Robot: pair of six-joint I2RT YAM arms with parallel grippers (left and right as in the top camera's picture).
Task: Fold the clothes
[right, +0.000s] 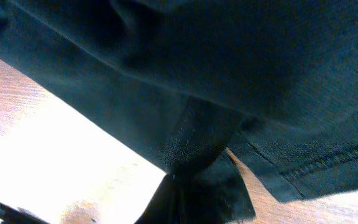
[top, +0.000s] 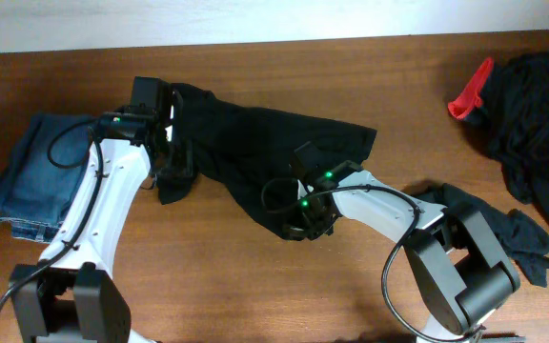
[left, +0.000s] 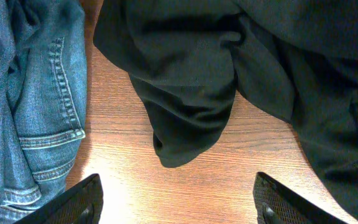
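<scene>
Black shirt lies crumpled between our pincers, soft matte knit with a stitched hem, not folded yet. Our right pincer is pressed together, pinching its lower edge. Our left pincer hangs spread and empty beside a rumpled sleeve. Dark garments lie well beyond the right pincer, so we judge the folding barely begun.

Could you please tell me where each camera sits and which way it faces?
Overhead: above the table, facing straight down on the black shirt, jeans and both arms.
Left wrist: on that arm, looking past the open left tool at shirt and jeans.
Right wrist: on that arm, close against fabric the right tool pinches.
All three share the shirt.
</scene>
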